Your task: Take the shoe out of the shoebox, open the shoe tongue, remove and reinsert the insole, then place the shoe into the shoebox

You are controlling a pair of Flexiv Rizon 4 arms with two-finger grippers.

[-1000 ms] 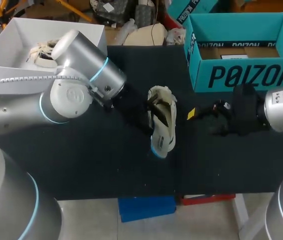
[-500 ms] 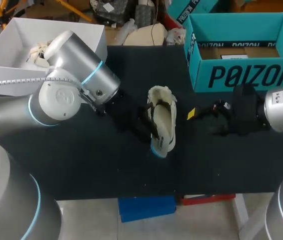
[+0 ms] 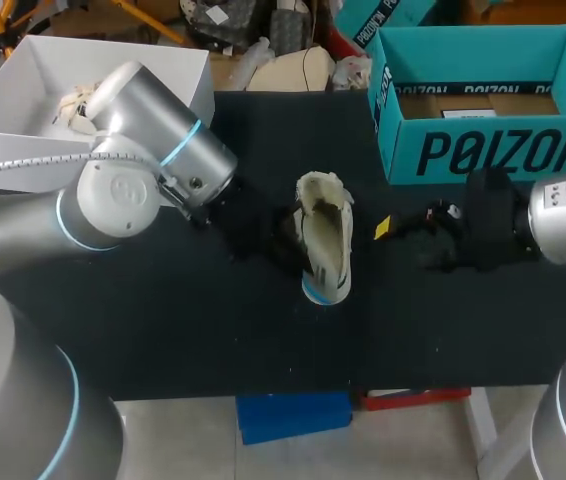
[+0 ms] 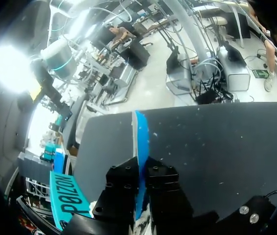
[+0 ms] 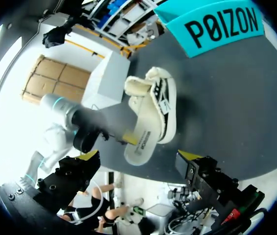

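1. Our left tool (image 4: 142, 169) is clenched on the insole of the cream shoe (image 3: 325, 235); our right tool (image 5: 139, 155) stands released, fingers wide apart.
2. The black bench (image 3: 163, 330) carries an open teal cardboard shoebox (image 3: 483, 150) at its far right.
3. The shoe lies mid-bench, ahead of the right tool and apart from it.

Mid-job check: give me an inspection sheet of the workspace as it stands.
Surface: black table.
Job's things: shoe mid-table, out of the box; teal shoebox open at far right, no shoe inside.
Clutter: white box holding another cream shoe, far left.
End effectors: left end effector shut on shoe's insole; right end effector open, empty, right of shoe.
Cables: white conduit along left arm.
Surroundings: lab equipment and people.
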